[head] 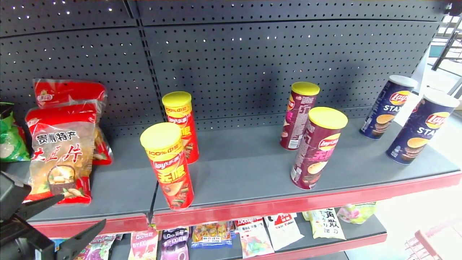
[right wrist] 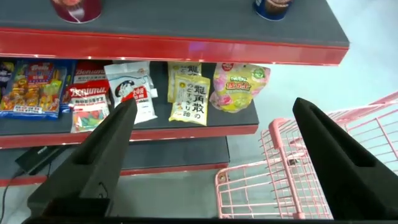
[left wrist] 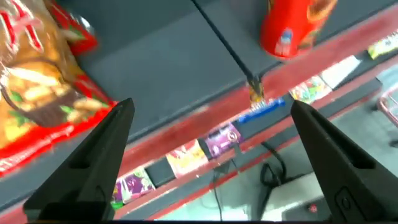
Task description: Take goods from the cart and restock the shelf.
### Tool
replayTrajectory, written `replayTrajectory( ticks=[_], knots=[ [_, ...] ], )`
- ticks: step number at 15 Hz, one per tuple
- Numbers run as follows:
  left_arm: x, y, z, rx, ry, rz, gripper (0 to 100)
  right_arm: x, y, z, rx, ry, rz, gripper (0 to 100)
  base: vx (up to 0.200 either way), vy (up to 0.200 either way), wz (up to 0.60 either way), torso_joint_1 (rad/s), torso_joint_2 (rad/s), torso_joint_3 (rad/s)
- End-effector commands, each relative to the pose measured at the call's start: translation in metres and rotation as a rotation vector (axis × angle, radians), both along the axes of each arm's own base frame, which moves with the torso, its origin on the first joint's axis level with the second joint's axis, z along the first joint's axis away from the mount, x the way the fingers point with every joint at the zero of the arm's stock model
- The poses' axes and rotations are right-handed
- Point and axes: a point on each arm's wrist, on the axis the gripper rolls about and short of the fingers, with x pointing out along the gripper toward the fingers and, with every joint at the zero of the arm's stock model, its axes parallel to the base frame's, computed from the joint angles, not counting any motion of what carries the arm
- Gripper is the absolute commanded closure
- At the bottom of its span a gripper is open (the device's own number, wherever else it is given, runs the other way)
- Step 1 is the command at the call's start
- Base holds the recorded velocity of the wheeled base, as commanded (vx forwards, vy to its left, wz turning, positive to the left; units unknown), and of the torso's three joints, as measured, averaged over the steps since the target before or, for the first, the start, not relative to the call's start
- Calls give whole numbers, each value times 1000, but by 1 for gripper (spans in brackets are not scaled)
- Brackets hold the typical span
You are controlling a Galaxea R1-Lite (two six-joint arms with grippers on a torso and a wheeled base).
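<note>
1. Hovering with the left gripper spread wide and empty, just before the red front edge of the dark grey shelf board, near the red-and-clear crinkly plastic snack bag.
2. Hanging with the right gripper likewise wide apart and holding nothing, low down beside the shelving, near the pink wire cart. Not telling what goods are waiting there, the cart's inside lying mostly out of sight.
3. Judging by the stock already shelved, expecting more of the tall red cardboard tubes with yellow plastic lids, maroon tubes with yellow lids or navy tubes with white lids. Likely handling as light, stiff and glossy, somewhat slippery, and denting under a hard squeeze.
4. Advising a hold across the middle of a tube's round body, fingers on opposite sides, pressing gently and leaving the lid alone.
5. Expecting a bag to be handling otherwise: soft, air-filled, sliding film over brittle contents, so pinching best at the sealed top seam.
6. Noting a flat matte board under a perforated dark metal back panel, offering open room between the red and maroon tubes for standing more upright.
</note>
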Motion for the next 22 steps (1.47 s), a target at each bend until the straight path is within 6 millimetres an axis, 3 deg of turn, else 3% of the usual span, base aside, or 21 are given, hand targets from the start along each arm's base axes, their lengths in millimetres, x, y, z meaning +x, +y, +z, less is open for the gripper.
replayTrajectory(
  ticks=[1,2,4,6,9,12,15,22],
  knots=[
    [30,-1,-7,-22,36,56,0,-1,0,-2,0,-2,1,0,0,0,0,0,0,0],
    [51,-5,-5,-51,-19,110,0,-1,0,-2,0,-2,1,0,0,0,0,0,0,0],
    [67,-17,-6,-121,-60,199,0,0,0,-2,0,1,1,0,0,0,0,0,0,0],
    [62,-29,-11,-142,0,190,0,-1,0,-5,-1,5,1,0,0,0,0,0,0,0],
    [54,-27,-22,-95,130,198,0,0,0,-5,-1,7,-1,0,0,0,0,0,0,0],
    [59,-31,-30,-83,179,183,0,0,0,-5,-1,7,1,0,0,0,0,0,0,0],
    [79,-50,-35,-69,194,123,0,0,0,-7,-2,13,1,0,0,0,0,0,0,0],
    [99,-58,-42,-48,219,114,0,0,0,-7,-1,13,1,0,0,0,0,0,0,0]
  ],
)
